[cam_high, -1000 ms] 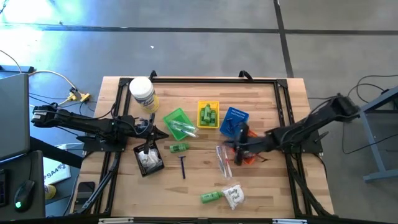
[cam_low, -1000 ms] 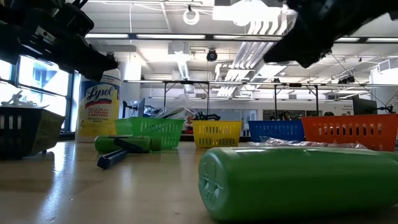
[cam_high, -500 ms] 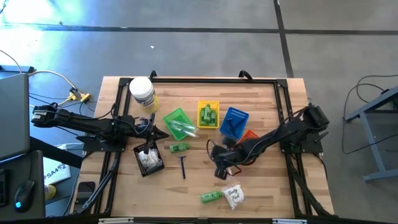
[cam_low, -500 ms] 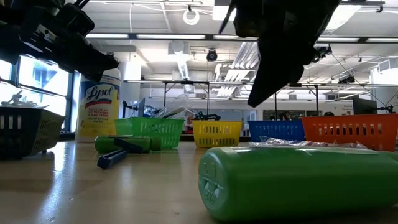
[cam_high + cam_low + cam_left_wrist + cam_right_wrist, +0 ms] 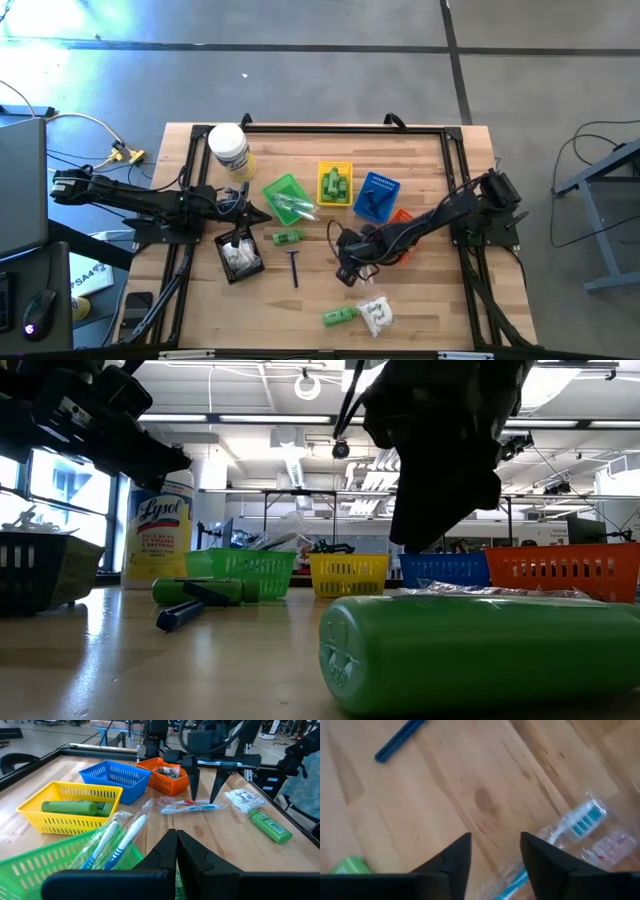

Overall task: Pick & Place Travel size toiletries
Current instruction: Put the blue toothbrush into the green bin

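From above, the right hand (image 5: 347,268) hides the clear-wrapped toothbrushes (image 5: 192,807) beneath it.

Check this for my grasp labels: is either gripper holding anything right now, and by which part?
Nothing is held. The right gripper stands open just above the clear-wrapped toothbrushes on the table, not gripping them. The left gripper is shut and empty above the green basket.

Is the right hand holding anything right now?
No: in the left wrist view the right hand hangs open and empty above the clear-wrapped toothbrushes lying on the wooden table.
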You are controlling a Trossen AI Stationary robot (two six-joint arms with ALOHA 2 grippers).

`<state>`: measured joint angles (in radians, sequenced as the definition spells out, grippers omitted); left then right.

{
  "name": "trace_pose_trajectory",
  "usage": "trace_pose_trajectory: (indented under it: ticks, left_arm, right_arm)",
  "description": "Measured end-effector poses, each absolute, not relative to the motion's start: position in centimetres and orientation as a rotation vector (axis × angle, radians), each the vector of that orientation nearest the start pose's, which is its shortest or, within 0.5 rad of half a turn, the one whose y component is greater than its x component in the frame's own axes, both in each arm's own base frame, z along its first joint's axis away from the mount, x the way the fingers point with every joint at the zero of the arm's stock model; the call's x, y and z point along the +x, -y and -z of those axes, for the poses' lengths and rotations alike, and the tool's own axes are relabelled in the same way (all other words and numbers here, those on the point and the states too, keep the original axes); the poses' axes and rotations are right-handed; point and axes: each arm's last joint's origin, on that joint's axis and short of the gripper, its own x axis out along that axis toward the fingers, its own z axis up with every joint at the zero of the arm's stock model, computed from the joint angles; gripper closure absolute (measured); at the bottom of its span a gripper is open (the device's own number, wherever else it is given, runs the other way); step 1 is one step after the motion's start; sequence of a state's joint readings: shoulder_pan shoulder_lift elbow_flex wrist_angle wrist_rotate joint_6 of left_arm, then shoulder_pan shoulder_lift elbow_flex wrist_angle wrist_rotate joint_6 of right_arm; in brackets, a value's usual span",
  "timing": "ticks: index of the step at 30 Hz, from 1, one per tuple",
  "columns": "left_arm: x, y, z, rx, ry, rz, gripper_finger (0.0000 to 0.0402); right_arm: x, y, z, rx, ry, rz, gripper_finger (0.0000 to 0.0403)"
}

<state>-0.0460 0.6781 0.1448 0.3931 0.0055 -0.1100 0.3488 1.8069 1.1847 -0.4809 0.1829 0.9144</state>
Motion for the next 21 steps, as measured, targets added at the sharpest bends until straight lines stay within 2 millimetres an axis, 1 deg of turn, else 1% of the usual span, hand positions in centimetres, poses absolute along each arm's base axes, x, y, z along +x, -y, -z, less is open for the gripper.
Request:
trace_pose_trajectory:
  ticks: [2,4,7,12,21]
  left_arm:
    - [15.1,0.7,-18.3,-0.100,-0.142,0.045,0.0396]
    - [15.1,0.7,-18.3,-0.098,-0.143,0.045,0.0396]
    - [15.1,0.7,-18.3,-0.096,-0.142,0.045,0.0396]
    - [15.1,0.7,-18.3,-0.080,-0.144,0.047,0.0396]
    - [15.1,0.7,-18.2,-0.077,-0.145,0.049,0.0396]
  right_arm:
    - [33.9,-11.4,-17.9,0.563,-1.039,0.373,0.0222]
    - [34.2,-11.0,-17.4,0.593,-1.047,0.405,0.0214]
    - [33.9,-10.5,-16.9,0.617,-1.090,0.457,0.0211]
    - [33.9,-10.2,-16.1,0.626,-1.137,0.490,0.0211]
    - [33.7,-10.0,-15.8,0.631,-1.162,0.514,0.0211]
